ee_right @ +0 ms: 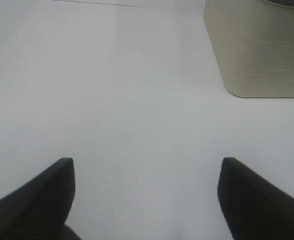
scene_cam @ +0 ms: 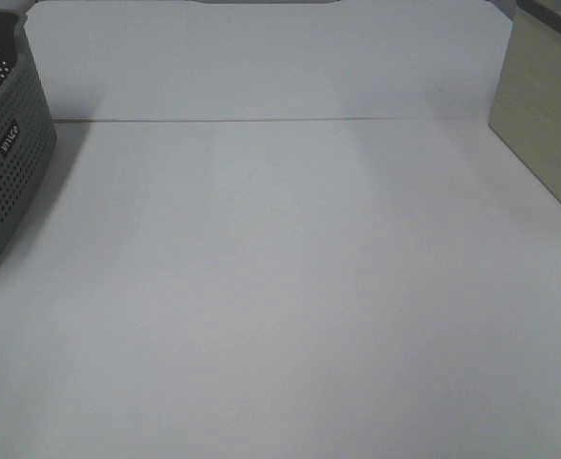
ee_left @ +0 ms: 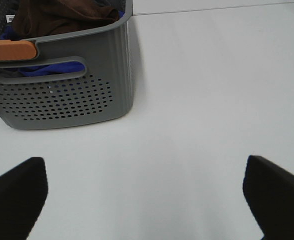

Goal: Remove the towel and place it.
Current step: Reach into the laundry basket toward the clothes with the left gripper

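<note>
Towel [ee_left: 61, 15] sits in the grey basket [ee_left: 106, 65], heaped at the top, w/ part of it above the rim. It's bunched & folded over itself, so its long axis can't be told, nor which way it points; no edge shows full length. Looks: dark reddish-brown, plush, matte, soft creases & deep folds. Small white label [ee_left: 10, 18] w/ dark print sits at one end of the visible heap; print too small to read. Blue cloth [ee_left: 41, 69] lies under the towel, seen thru the basket's handle slot. Orange grip [ee_left: 9, 50] caps the rim above that slot. Below the slot the basket wall is perforated w/ rows of small holes; the corner wall is plain.

Basket stands on the white table [scene_cam: 290, 287], at the L edge of the ext view, cut off by the frame there, so its contents don't show in that view. Beige bin [ee_right: 262, 50] stands on the R side of the table, well apart from the basket. Thin seam [scene_cam: 261, 120] runs side to side across the far part of the table.

L gripper [ee_left: 144, 170]: jaws spread wide, black fingers [ee_left: 16, 195] at either side of the wrist view, only bare table b/w them. Holds nothing. It's near the basket, short of it, not touching.

R gripper [ee_right: 147, 162]: jaws also wide apart, empty, over bare table; bin lies ahead & off to one side, not touching.
</note>
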